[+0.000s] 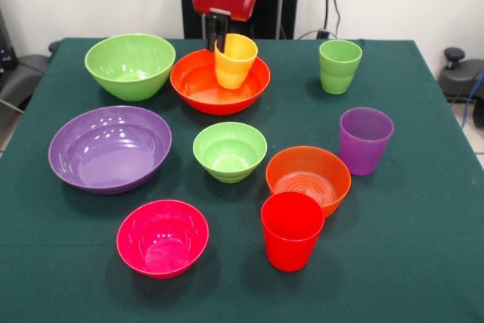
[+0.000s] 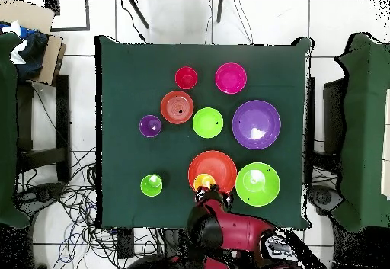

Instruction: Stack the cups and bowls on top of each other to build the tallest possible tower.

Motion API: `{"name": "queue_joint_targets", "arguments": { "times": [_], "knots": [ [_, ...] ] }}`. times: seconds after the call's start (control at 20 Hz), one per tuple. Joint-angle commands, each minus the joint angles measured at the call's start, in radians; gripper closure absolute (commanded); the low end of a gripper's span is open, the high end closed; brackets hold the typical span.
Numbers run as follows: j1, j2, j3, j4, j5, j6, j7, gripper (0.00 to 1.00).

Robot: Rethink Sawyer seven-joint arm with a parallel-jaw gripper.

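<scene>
Gripper [image 1: 217, 41]: clamped on yellow cup [image 1: 234, 60] rim, tilted inside large orange bowl [image 1: 219, 85], far centre. Cup: light, rigid, glossy plastic, likely slippery; thin rim the best hold.

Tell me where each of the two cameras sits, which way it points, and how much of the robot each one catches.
Front view: sits across the table from the robot, raised above the table and angled down; shows the gripper at the yellow cup in the large orange bowl.
Overhead view: sits above the table, looking straight down; shows the red and black arm entering from the bottom edge.
Shared: all the cups and bowls, including the yellow cup in the large orange bowl.
</scene>
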Motion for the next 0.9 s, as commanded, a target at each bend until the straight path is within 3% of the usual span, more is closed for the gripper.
{"name": "queue_joint_targets", "arguments": {
  "times": [0.05,0.5,0.9],
  "knots": [
    [0.040,-0.046,0.056,-0.082,0.098,0.061,0.157,1.00],
    [-0.001,-0.074,0.093,-0.167,0.078,0.171,0.070,1.00],
    [0.021,-0.061,0.077,-0.205,0.073,0.184,0.078,1.00]
  ]
}}
